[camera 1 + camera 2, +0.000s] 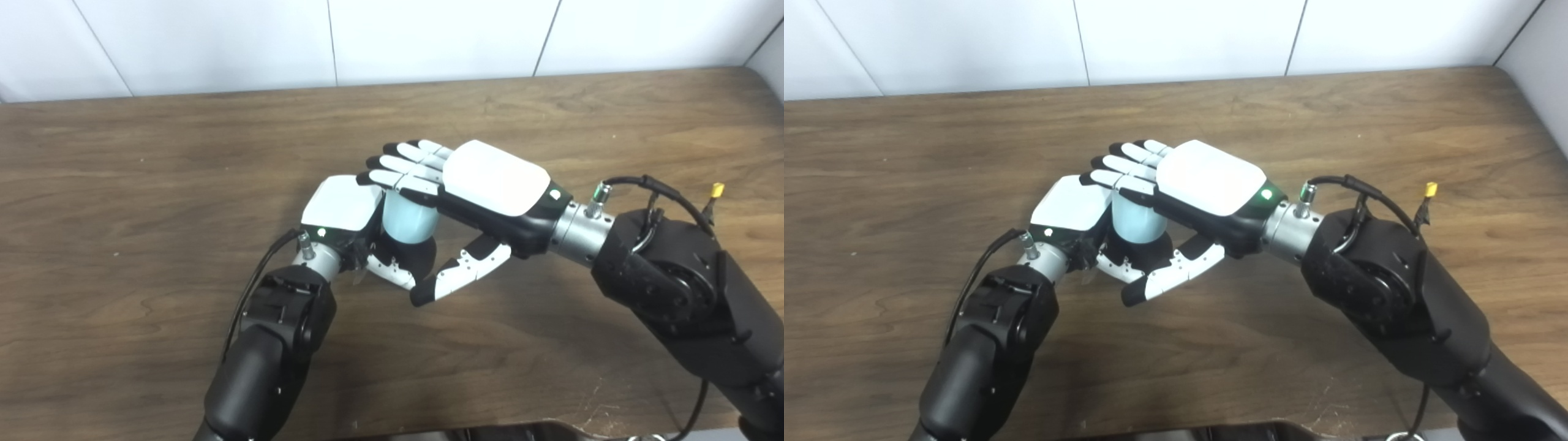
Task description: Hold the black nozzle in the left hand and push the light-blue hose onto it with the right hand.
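In the middle of the wooden table, my left hand is shut on the black nozzle, of which only a dark part shows between its fingers and thumb. The light-blue hose, a short pale cylinder, stands upright directly above the nozzle and beside the left hand's back. My right hand lies flat over the top of the hose, palm down, fingers straight and pointing left, thumb sticking out below. Where hose and nozzle meet is hidden.
The brown wooden table spreads around both hands, with a white panelled wall behind it. A black cable with a yellow tip arches over the right wrist. The table's right edge lies near the right forearm.
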